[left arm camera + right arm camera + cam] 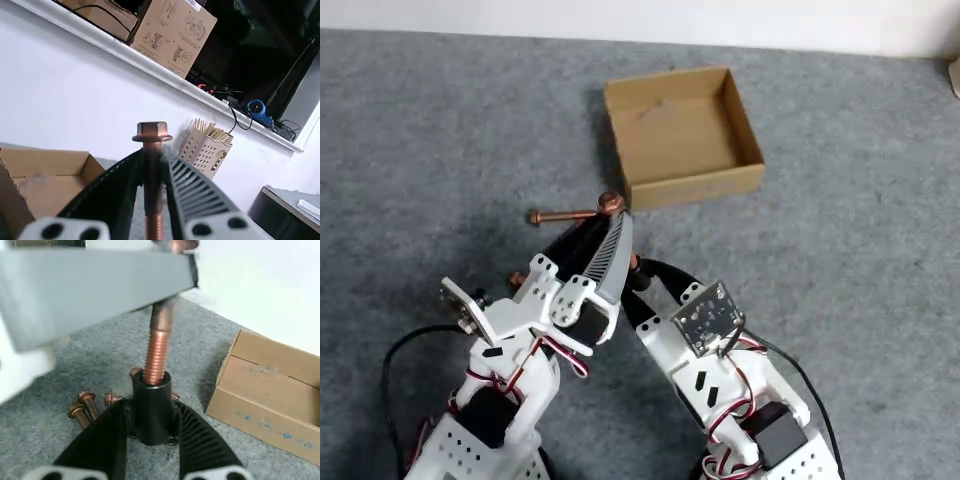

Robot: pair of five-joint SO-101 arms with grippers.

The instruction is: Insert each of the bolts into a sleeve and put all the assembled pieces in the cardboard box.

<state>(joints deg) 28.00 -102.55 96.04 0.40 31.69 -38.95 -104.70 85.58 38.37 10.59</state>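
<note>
The left gripper is seen clamped on one copper-coloured bolt, which is held upright by its shank between the ribbed fingers, its flanged hex head standing clear above the fingertips. Directly below it, the right gripper is closed around one black sleeve, which is gripped upright at its sides. The threaded end of the bolt is placed in the sleeve's open top, and most of the thread is left showing above the rim. Two grippers, one held bolt and one sleeve are counted at this meeting point. On the grey carpet just beyond the sleeve, three loose bolts are seen lying close together in the right wrist view. Further copper glints are partly hidden behind the sleeve and cannot be counted. In the high view, one more bolt on the carpet is seen lying flat beside the left gripper's tip, near the front corner of the one cardboard box. The box is set open side up just past the two grippers, apart from both of them.
</note>
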